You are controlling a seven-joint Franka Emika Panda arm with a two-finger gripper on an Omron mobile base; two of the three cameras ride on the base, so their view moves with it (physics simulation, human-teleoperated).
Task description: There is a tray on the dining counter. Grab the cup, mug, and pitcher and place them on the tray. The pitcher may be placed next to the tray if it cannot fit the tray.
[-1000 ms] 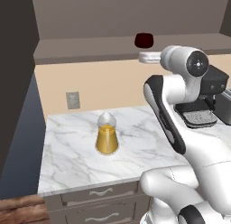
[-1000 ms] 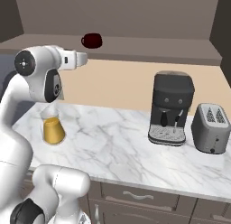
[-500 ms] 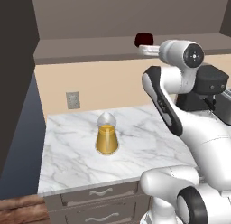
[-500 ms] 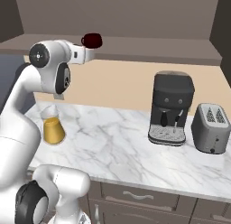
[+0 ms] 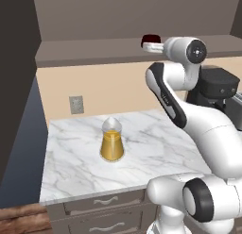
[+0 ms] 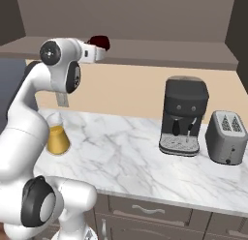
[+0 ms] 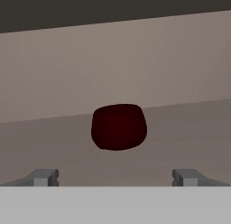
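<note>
The mug (image 7: 118, 127), squat and dark maroon, stands on a high brown shelf (image 5: 94, 51); it also appears as the mug (image 5: 151, 39) and the mug (image 6: 100, 41) in the base views. My gripper (image 7: 116, 177) is level with it and points straight at it from a short distance, jaws open and wide apart with nothing between them. The amber pitcher (image 5: 112, 141) stands upright on the marble worktop (image 5: 146, 155) below; in the right base view my arm partly covers the pitcher (image 6: 57, 138). The cup, the tray and the dining counter are out of view.
A dark coffee machine (image 6: 183, 115) and a grey toaster (image 6: 227, 136) stand at the right of the worktop. A wall outlet (image 5: 76, 104) sits on the beige back wall. Drawers (image 5: 106, 202) run under the worktop's front edge.
The arm has straightened up, lifting the hand from below the shelf to the mug's height and closer to it. The jaws stayed open. Pitcher and mug have not moved.
</note>
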